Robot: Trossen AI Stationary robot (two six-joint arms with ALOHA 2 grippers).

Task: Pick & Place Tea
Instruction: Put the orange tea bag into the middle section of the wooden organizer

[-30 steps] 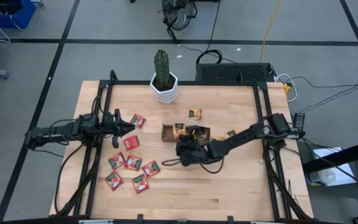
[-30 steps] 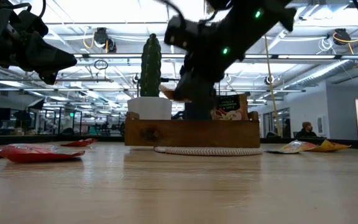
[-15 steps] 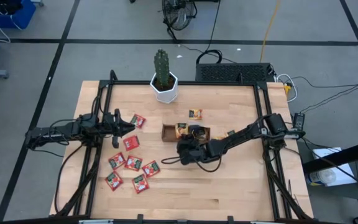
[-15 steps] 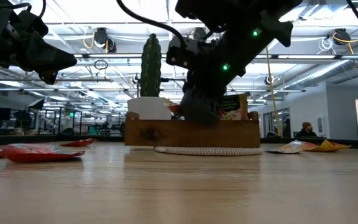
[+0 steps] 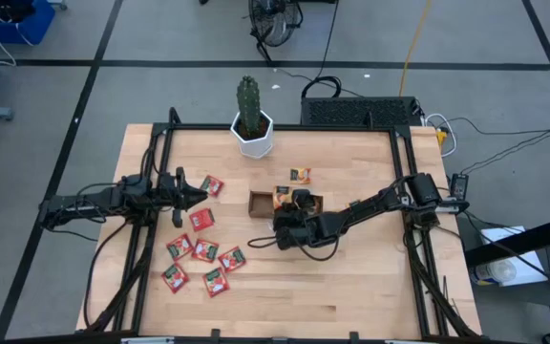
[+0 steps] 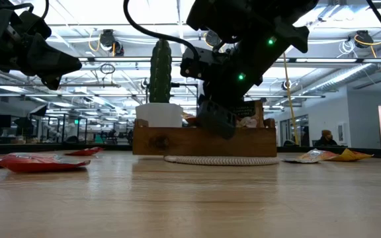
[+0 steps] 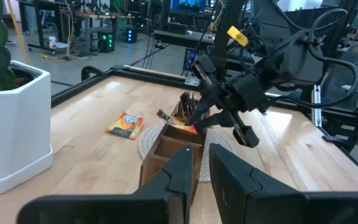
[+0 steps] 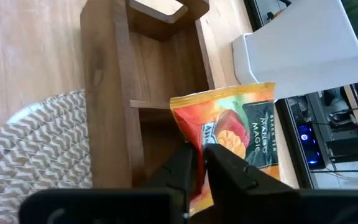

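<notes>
Sachet point(image 8: 235, 127) in right hand point(image 8: 199, 163), over tray point(image 8: 104, 74)

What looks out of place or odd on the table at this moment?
One orange sachet lies alone on the wood behind the wooden tray, apart from the red sachets scattered by the left gripper. The right gripper holds a mango sachet tilted over the tray. Nothing looks spilled or damaged.
</notes>
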